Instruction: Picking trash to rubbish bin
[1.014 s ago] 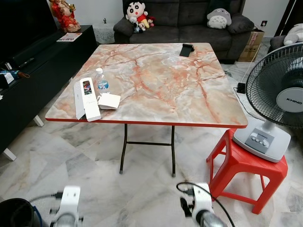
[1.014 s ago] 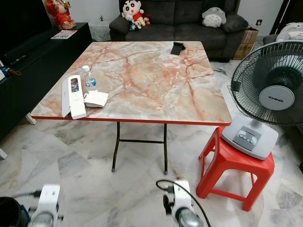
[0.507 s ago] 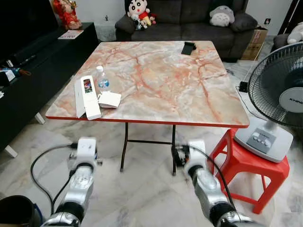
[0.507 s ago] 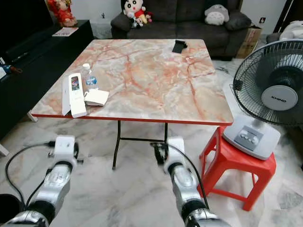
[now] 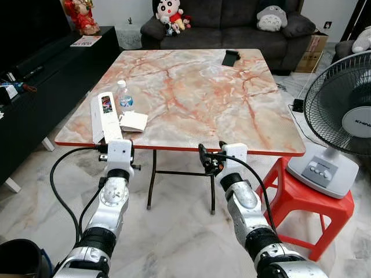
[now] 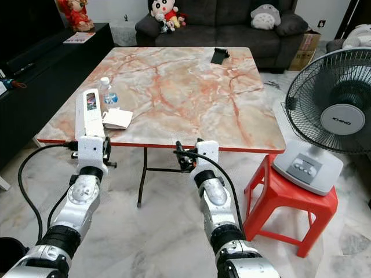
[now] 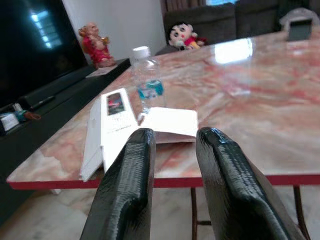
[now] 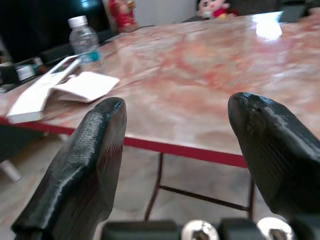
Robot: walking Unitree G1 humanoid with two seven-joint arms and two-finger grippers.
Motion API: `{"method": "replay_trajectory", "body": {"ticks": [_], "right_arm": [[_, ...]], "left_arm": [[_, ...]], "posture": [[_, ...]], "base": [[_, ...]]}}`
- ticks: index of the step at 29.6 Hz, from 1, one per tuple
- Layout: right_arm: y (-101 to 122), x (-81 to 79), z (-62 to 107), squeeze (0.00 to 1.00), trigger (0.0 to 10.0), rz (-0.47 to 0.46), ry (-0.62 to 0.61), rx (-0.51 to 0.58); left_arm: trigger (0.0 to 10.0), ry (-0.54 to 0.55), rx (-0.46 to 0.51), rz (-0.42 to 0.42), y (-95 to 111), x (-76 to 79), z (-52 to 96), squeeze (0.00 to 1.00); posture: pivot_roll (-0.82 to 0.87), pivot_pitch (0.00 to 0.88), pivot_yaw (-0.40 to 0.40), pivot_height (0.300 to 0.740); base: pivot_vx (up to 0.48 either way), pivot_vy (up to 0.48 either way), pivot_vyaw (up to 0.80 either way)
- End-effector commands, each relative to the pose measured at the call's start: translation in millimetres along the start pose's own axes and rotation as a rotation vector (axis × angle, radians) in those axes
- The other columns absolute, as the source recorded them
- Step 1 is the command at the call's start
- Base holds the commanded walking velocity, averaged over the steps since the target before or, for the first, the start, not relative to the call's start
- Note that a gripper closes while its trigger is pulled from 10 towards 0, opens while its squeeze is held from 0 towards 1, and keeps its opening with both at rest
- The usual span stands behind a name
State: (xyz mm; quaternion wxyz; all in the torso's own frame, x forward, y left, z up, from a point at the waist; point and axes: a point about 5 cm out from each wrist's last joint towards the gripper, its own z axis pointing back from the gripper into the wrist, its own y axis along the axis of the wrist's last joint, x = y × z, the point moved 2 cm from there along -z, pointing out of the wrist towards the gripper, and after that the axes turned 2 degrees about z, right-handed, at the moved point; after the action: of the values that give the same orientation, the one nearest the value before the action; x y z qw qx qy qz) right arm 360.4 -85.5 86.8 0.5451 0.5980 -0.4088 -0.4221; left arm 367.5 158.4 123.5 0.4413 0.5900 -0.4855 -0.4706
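Note:
On the marble table, near its left front corner, lie a clear plastic water bottle, a long white box and a folded white paper. The bottle, the box and the paper lie just beyond my left gripper's fingers. My left gripper is raised above the level of the table's front edge, in front of the box, open and empty. My right gripper is raised in front of that edge, a little right of its middle, wide open and empty. A black bin stands on the floor at the lower left.
A standing fan sits on a red plastic stool to the right of the table. A black TV cabinet runs along the left. A sofa with plush toys is beyond the table. A black object lies at the table's far side.
Both arms have risen from the bottom of the view up to the table's front edge. The camera has shifted slightly; the things on the table have not moved.

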Motion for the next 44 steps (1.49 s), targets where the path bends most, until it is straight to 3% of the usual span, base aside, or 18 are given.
{"method": "replay_trajectory", "body": {"ticks": [1,13,19,38,44], "right_arm": [[6.9,-7.7,-5.5,0.0,10.0,0.001,0.028,0.019],[3.5,-10.1,-2.6,0.0,10.0,0.004,0.042,0.015],[5.0,-12.9,-3.7,0.0,10.0,0.007,0.053,0.021],[9.2,-15.4,-5.5,0.0,10.0,0.018,0.074,0.035],[9.0,-14.4,-5.1,0.0,10.0,0.011,0.067,0.036]], "left_arm": [[10.0,0.017,-0.008,-0.009,-1.0,-6.3,0.4,0.0],[10.0,0.012,-0.021,-0.013,-2.5,-4.6,3.4,0.0],[10.0,0.009,-0.021,-0.011,-1.5,-2.6,2.8,0.0],[10.0,0.021,-0.012,-0.005,3.4,-3.1,0.1,0.0],[10.0,0.031,-0.008,-0.005,5.1,-5.3,-0.8,0.0]], "posture": [[-0.05,0.0,0.03,0.74],[-0.05,0.0,0.035,0.74],[-0.05,0.0,0.035,0.74],[-0.04,0.0,0.028,0.74],[-0.04,0.0,0.028,0.74]], "base": [[0.262,0.0,0.51],[0.272,0.0,0.0],[0.279,0.0,0.76],[0.283,0.0,0.0],[0.282,0.0,0.79]]}}
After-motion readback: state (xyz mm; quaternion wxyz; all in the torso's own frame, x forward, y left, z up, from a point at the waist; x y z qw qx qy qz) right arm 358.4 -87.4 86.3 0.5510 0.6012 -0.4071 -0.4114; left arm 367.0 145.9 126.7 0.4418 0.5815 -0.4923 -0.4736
